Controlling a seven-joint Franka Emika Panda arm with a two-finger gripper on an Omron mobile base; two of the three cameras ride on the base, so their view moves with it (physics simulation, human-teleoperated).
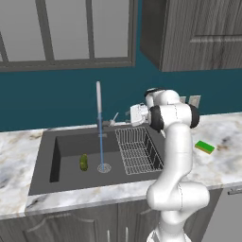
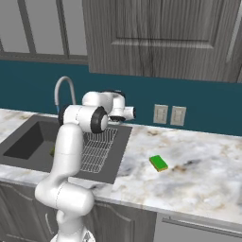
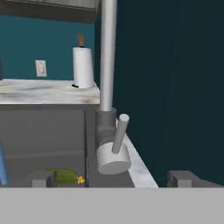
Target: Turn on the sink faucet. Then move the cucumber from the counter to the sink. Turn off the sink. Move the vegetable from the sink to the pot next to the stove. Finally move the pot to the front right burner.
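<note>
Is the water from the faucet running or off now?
Running: a blue stream falls from the faucet to the sink drain.

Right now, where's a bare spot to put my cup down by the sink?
Bare marble lies on the counter right of the green sponge, and left of the sink. It is crowded by the faucet, where the open claw hangs, and at the wire rack.

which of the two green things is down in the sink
The cucumber, the dark-green oblong lying on the sink floor left of the drain. The other, a bright green flat sponge, sits on the counter to the right.
</note>
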